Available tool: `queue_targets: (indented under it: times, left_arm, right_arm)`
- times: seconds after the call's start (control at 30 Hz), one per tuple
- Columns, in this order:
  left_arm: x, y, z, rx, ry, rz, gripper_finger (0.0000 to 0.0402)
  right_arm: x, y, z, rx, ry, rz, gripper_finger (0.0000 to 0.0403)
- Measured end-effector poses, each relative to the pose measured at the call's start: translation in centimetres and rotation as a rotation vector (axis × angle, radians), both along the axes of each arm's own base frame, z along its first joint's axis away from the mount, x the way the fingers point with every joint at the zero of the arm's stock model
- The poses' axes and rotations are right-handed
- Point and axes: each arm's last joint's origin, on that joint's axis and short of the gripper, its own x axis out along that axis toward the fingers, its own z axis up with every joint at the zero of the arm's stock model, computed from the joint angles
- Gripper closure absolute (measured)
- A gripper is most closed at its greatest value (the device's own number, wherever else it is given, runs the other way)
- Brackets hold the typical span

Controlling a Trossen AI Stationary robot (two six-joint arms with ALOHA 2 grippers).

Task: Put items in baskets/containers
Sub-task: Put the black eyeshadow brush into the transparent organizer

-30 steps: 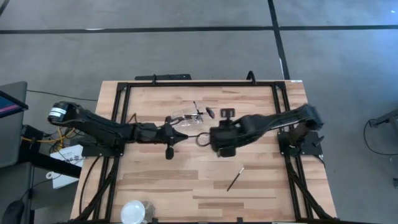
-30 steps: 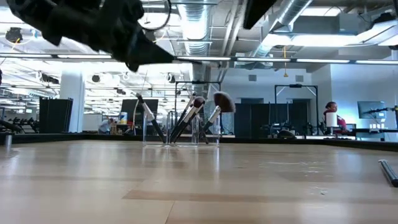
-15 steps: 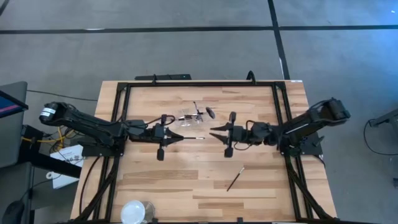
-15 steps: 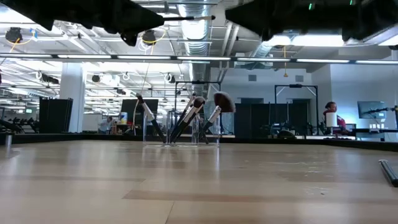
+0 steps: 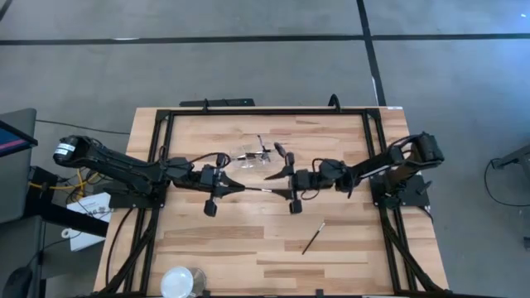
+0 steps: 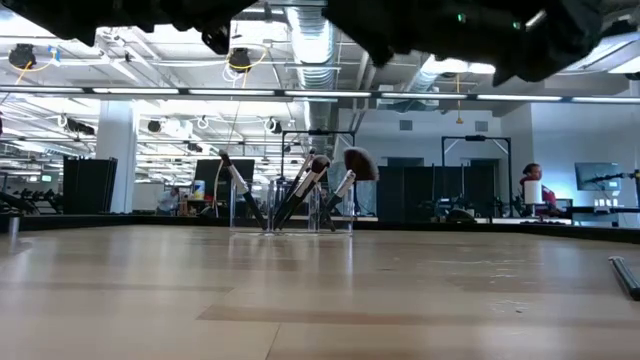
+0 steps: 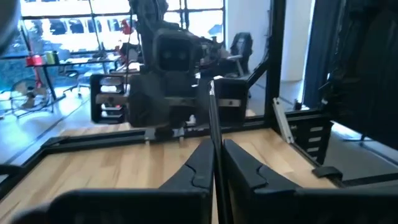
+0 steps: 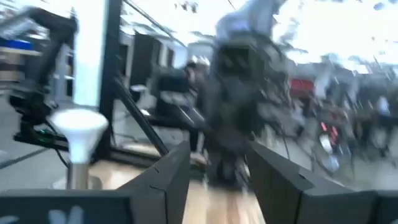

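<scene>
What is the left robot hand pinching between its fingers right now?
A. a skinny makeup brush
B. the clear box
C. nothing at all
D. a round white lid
A: in the left wrist view the left gripper has its fingers closed on a thin makeup brush, which the high view shows reaching out toward the right gripper.

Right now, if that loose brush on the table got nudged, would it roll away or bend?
The brush looks thin and straight, so it is probably stiff and light. Its slim handle lies flat on the smooth wooden table, so it may well roll or skid when nudged.
</scene>
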Motion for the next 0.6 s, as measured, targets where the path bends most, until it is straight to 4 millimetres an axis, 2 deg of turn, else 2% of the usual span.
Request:
queue_targets:
  times: [0.13,0.3,0.43,0.6]
  left_arm:
    - [0.0,0.0,0.0,0.000,-0.003,-0.005,0.0383]
    - [0.0,0.0,0.0,-0.001,-0.005,-0.016,0.0385]
    - [0.0,-0.1,0.1,-0.004,-0.009,-0.044,0.0383]
    - [-0.1,-0.2,0.1,-0.003,-0.010,-0.088,0.0384]
  right_arm:
    - [1.3,1.4,0.6,-0.077,-0.046,0.035,0.0238]
    - [2.5,2.3,0.9,-0.140,-0.077,0.038,0.0236]
    - [2.9,2.4,0.9,-0.151,-0.077,0.026,0.0251]
    - [3.0,2.1,0.8,-0.152,-0.072,0.018,0.0288]
